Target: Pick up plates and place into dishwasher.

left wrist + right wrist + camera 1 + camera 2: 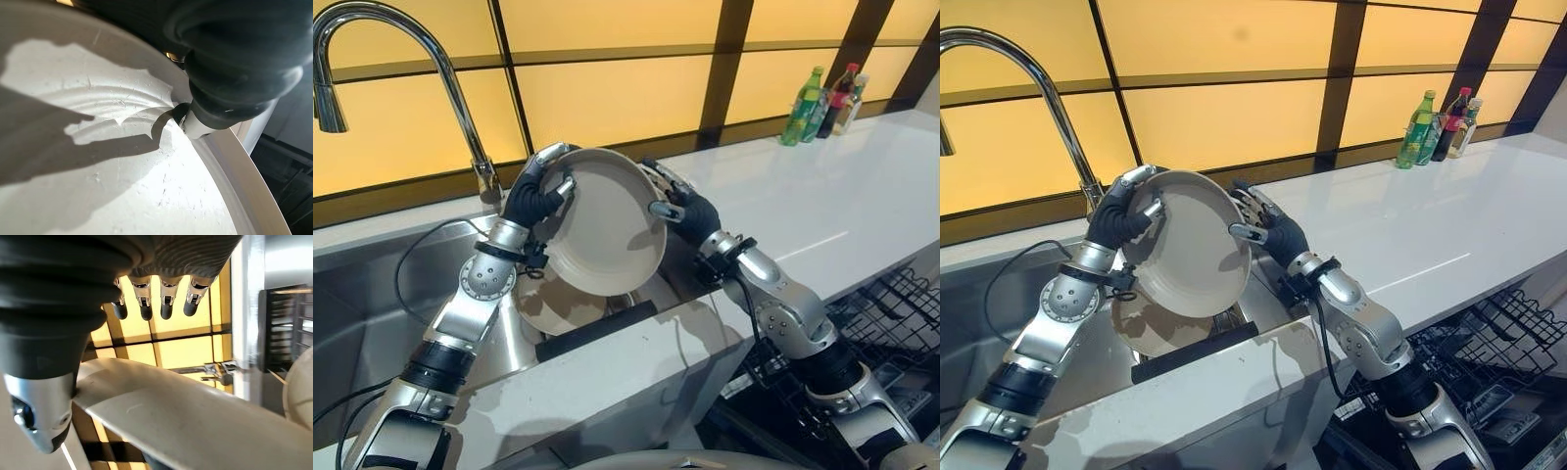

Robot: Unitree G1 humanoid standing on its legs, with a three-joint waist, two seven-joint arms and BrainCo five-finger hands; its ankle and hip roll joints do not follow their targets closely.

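The dishwasher rack sits nearest, lower right. A second plate lies in the sink. Above it, the left hand clenches the tilted plate by its rim; the right hand meets the opposite rim, fingers straight. Bottles stand on the far worktop.

Both arms reach forward and up, elbows bent, wrists raised so the two hands face each other. The left hand has its fingers curled over an edge and its thumb pressed on the near face. The right hand stands opposite, close to the left one; its fingers are straight and spread apart, and its thumb rests against the same edge
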